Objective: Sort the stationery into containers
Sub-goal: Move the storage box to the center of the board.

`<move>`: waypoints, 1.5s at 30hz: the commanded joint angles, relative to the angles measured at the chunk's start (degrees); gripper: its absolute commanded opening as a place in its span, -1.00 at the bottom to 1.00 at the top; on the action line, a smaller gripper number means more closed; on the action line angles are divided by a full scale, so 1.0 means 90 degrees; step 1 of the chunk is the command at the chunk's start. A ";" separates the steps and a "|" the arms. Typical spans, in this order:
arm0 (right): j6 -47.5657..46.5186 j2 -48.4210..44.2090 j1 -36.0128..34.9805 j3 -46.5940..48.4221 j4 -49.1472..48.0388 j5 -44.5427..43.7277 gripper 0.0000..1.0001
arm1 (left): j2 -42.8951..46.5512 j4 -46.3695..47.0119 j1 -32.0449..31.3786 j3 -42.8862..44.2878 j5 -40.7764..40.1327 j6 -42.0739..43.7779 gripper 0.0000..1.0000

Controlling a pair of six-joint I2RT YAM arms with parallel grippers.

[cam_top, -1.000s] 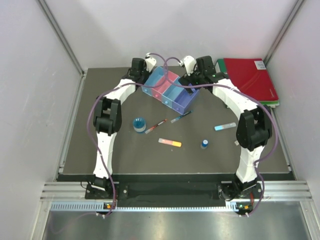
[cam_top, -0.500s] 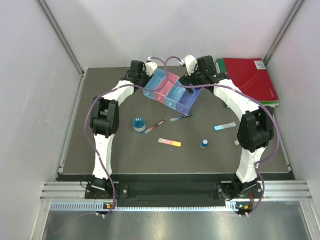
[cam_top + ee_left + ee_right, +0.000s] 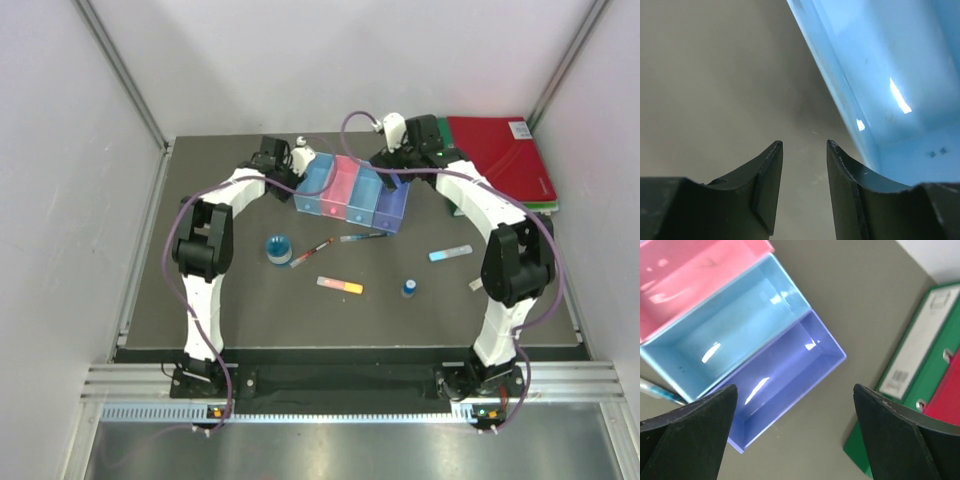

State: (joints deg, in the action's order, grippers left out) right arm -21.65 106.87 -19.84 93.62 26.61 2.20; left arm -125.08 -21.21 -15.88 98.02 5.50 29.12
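Four joined bins (image 3: 352,190), two pens (image 3: 312,251), two bars (image 3: 340,286), one jar (image 3: 278,247) and one bottle (image 3: 409,288) are counted on a dark table (image 3: 200,300) between white walls (image 3: 60,200). The left gripper (image 3: 805,145) is seen slightly parted and empty, the right gripper (image 3: 795,387) spread wide.

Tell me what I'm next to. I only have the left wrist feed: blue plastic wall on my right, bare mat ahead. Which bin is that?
Observer: The left end of a row of four bins: light blue, pink, light blue, purple.
Operator: Where's the other arm?
Observer: The right gripper hangs wide open over the purple bin at the opposite end.
Operator: Anything sorted yet?
Observer: Nothing in the bins that I can see. A round blue roll, a red pen and other small items lie loose on the mat.
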 commanded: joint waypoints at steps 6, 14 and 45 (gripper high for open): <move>0.0218 -0.0215 0.0660 -0.0354 0.0177 -0.0791 0.96 | 0.0645 -0.0407 -0.0091 -0.0256 0.0327 -0.0209 -0.09; 0.0208 -0.0185 0.0729 -0.0540 0.0510 -0.0459 0.94 | 0.0821 0.0168 0.0006 -0.0285 -0.0171 -0.0326 -0.10; 0.0530 0.1465 0.0202 0.0583 0.0520 0.0059 0.93 | -0.0331 0.0902 0.0065 0.0535 0.0063 -0.0179 -0.10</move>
State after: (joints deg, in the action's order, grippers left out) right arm -17.34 118.24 -17.28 94.54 32.64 1.76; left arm -127.85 -14.98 -14.92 100.90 3.99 28.40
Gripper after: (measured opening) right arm 0.968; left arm 0.449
